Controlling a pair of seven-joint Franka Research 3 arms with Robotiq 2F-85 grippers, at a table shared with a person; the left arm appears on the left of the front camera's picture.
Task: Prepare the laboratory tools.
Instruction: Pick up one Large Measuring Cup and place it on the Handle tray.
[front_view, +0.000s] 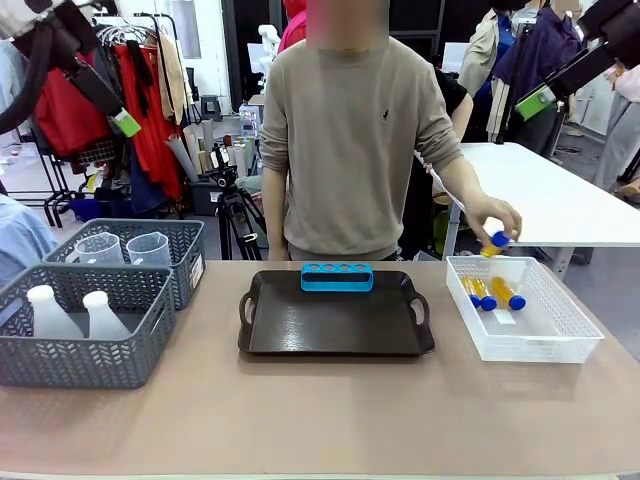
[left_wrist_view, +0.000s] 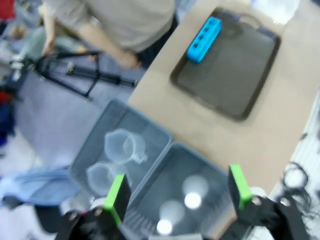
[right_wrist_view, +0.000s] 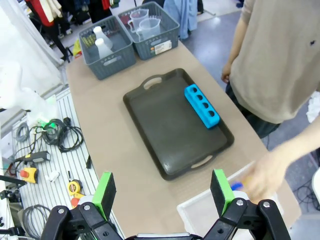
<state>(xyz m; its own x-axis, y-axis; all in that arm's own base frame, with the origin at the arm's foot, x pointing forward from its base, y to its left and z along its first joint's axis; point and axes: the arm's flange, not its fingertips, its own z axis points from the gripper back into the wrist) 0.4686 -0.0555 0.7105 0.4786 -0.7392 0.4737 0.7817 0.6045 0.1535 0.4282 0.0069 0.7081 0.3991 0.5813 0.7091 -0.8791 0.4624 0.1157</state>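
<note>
While hand (front_view: 497, 216) holds tube (front_view: 499, 240), rack (front_view: 337, 277) on tray (front_view: 330, 338)

Person's hand (right_wrist_view: 264, 175) blurred, thing in it unclear. White basket (right_wrist_view: 196, 214) cut off at bottom edge. Flasks (front_view: 48, 310) half hidden behind grey basket (front_view: 80, 360) wall.

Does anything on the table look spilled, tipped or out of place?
Nothing stands out. The blue rack stands level on the tray, flasks and beakers sit upright in the grey baskets, and tubes lie in the white basket, no spill.
</note>
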